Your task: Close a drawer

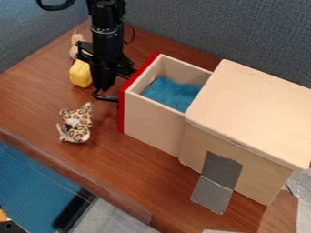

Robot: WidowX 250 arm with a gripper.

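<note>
Red front (122,111) out, the drawer (152,125) gaped, and the end effector (112,90) hung beside it, seemingly to push; spread or pinched, I couldn't tell!

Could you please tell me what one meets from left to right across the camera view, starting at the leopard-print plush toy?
Leopard-print plush toy, black two-finger gripper, open pale wooden drawer with red front, pale wooden cabinet.

top edge cuts off arm (106,38) | right edge cuts off cabinet (258,109) | arm partly hides yellow object (79,74) | drawer wall (152,123) hides blue fluff's (172,93) lower part
</note>
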